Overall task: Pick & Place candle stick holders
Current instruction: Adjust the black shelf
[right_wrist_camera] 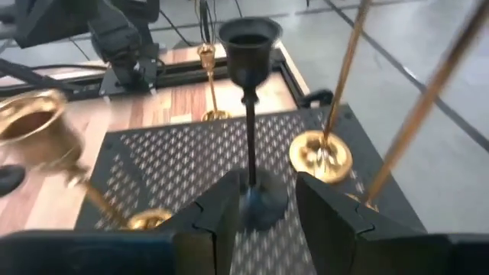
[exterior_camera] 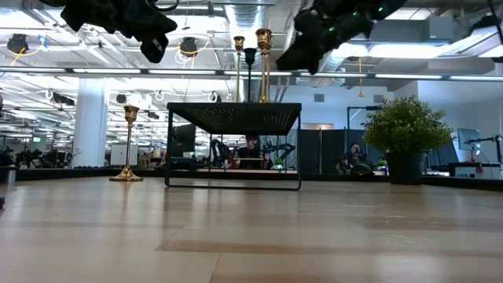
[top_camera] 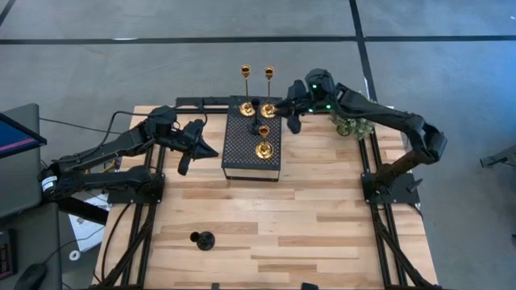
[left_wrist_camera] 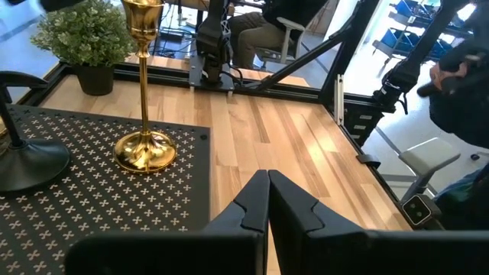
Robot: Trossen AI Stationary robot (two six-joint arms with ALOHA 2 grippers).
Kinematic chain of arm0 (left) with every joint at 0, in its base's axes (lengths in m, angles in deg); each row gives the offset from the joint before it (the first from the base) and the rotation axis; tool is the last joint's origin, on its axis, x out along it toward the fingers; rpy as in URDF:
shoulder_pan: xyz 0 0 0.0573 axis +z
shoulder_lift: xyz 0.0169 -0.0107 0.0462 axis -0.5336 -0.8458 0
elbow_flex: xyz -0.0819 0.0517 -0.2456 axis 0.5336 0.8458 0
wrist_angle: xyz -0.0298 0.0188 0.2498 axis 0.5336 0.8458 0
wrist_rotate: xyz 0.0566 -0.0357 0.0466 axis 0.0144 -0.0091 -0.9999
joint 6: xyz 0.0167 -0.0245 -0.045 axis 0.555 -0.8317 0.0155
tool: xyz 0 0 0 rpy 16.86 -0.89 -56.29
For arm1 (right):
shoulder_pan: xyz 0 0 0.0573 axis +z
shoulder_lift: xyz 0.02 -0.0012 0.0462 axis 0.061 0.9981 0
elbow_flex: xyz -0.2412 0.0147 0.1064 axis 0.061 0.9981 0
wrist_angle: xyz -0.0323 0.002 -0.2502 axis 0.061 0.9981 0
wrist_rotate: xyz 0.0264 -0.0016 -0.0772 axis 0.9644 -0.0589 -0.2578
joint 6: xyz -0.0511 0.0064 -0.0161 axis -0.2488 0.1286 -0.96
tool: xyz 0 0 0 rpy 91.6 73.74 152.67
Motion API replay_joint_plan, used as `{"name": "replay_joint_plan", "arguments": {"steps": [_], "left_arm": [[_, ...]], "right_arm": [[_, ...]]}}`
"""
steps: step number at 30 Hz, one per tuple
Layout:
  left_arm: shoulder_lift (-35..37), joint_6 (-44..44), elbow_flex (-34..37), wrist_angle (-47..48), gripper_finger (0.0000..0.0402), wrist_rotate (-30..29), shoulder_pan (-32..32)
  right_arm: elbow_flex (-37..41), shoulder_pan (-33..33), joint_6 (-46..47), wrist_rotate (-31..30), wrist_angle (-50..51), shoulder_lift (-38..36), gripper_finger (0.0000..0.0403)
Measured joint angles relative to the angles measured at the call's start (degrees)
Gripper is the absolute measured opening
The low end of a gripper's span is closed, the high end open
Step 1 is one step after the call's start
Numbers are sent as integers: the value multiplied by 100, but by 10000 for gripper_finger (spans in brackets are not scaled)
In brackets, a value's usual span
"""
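Candlestick holders are crowding the black perforated platform (top_camera: 252, 149) as I am moving my right gripper (right_wrist_camera: 261, 200) near its edge, its fingers standing a little apart, short of the black candlestick holder (right_wrist_camera: 250, 114). That holder's round base is sitting on the platform beyond and below my fingertips; they are not touching it. Two tall gold holders (right_wrist_camera: 336, 99) are rising just beyond my right fingers, and another gold holder (right_wrist_camera: 46, 141) is leaning blurred close to their other side. My left gripper (left_wrist_camera: 267, 200) is hovering off the platform's edge with fingers pressed together, a gold holder (left_wrist_camera: 144, 84) standing ahead of it. A second black holder (top_camera: 202, 239) is sitting well apart from both grippers on the table (top_camera: 322, 225).
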Motion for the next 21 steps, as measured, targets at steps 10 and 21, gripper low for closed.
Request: {"name": "replay_joint_plan", "arguments": {"steps": [10,21], "left_arm": [[0,9,1,0,6,0,-1],[0,510,1,2,6,0,-1]], "right_arm": [[239,142,-526,6,1712,-1175,122],[2922,863,288,2,-972,-3003,122]]}}
